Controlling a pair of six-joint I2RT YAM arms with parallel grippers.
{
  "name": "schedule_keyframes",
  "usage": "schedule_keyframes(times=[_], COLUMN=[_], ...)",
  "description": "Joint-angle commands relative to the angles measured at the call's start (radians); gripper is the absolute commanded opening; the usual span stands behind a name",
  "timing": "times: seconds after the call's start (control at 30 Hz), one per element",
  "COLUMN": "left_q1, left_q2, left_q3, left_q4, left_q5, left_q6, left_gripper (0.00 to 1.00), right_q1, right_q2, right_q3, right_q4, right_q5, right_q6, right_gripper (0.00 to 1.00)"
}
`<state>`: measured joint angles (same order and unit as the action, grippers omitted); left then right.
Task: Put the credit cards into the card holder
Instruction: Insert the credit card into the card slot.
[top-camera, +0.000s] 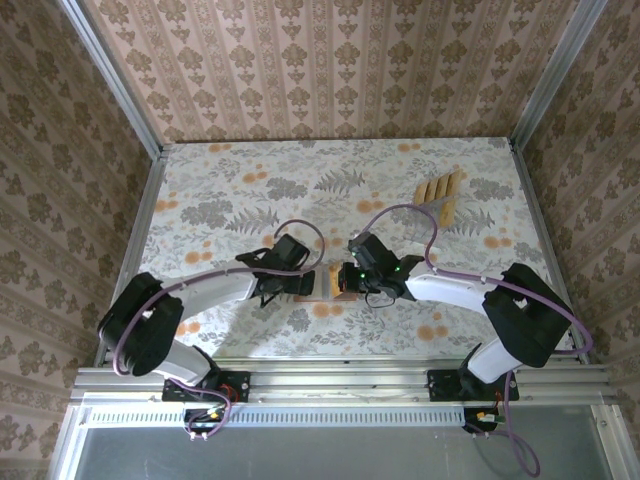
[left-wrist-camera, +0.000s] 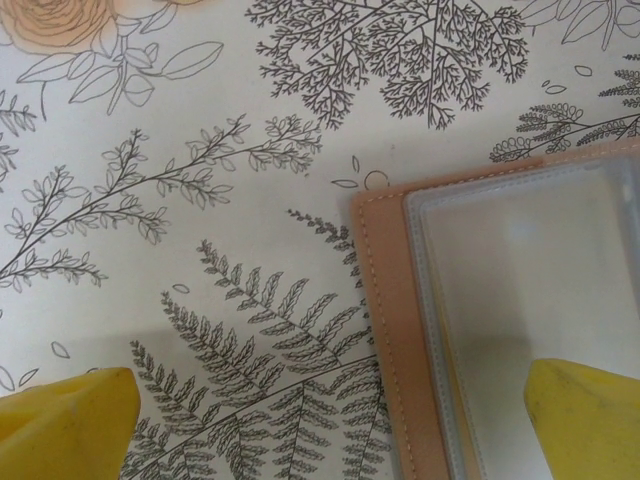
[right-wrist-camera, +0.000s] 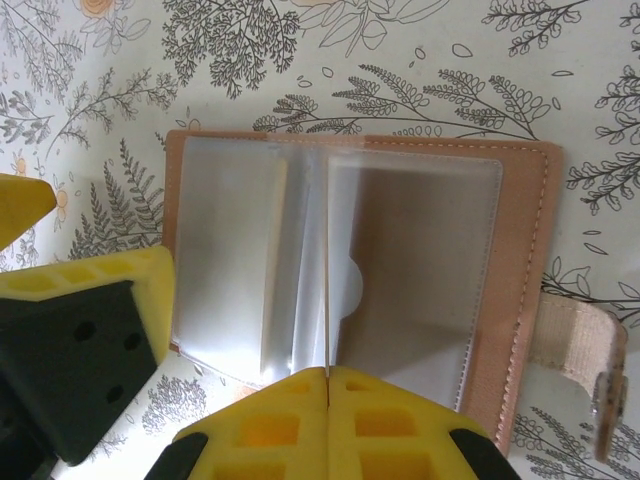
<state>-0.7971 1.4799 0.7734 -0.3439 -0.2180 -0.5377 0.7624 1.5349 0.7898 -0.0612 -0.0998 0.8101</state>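
Right gripper (right-wrist-camera: 328, 385) shut over the open card holder (right-wrist-camera: 430, 250).
Left gripper (left-wrist-camera: 325, 425) wide astride its edge; credit cards (top-camera: 438, 192) near table's (top-camera: 200, 180) far-right corner.

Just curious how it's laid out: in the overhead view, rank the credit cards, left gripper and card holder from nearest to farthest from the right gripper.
1. card holder, at the fingertips of the right gripper.
2. left gripper, just across the holder, leftward.
3. credit cards, farther back on the right.
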Motion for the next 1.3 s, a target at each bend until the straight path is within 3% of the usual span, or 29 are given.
schedule_keyframes(times=[0.0,1.27], left_q1=[-0.010,0.002], left_q2=[0.016,0.053], left_q3=[0.040,-0.027], left_q4=[-0.027,-0.019], left_q5=[-0.041,-0.080], left_q6=[0.024,-0.001], left_gripper=[1.00,1.00], right_q1=[0.015,-0.030], right_q2=[-0.007,0.013], right_q3=[-0.012,-0.086], right_q4=[0.042,0.090], right_q5=[0.044,0.049], right_q6=[0.030,0.034], right_gripper=[0.00,0.00])
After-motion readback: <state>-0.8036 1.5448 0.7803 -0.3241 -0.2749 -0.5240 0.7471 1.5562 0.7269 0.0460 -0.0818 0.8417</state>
